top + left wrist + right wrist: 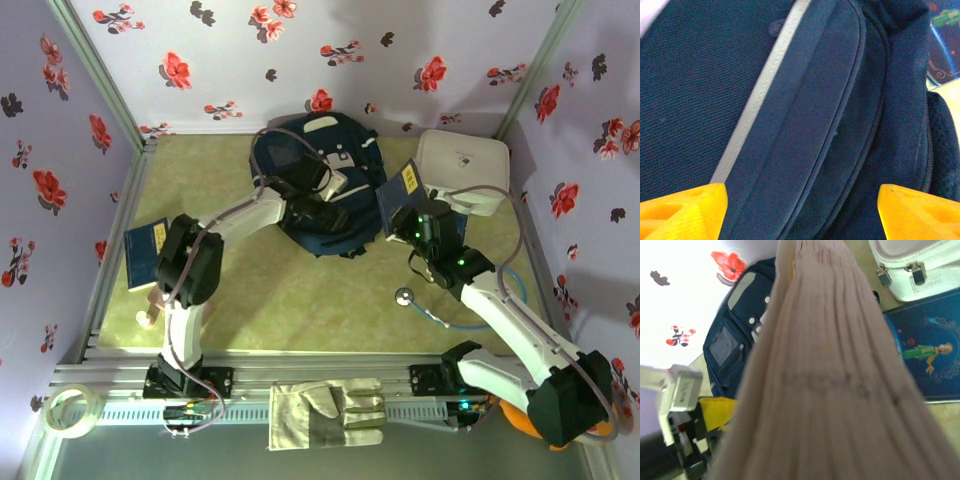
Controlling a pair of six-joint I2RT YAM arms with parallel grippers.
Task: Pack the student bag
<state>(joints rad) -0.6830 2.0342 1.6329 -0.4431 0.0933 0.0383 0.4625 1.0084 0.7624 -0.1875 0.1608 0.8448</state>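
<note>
Left hand: open, yellow fingers spread over a dark strap of the large navy-blue fabric backpack.
Right hand: closed on a thick book with pale page edges, just right of backpack.
Backpack: lying far-middle of green table, white zip case beside it.

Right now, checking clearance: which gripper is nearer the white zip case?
Right: right gripper, holding a book, is beside the white case; left gripper is over the student bag.
</note>
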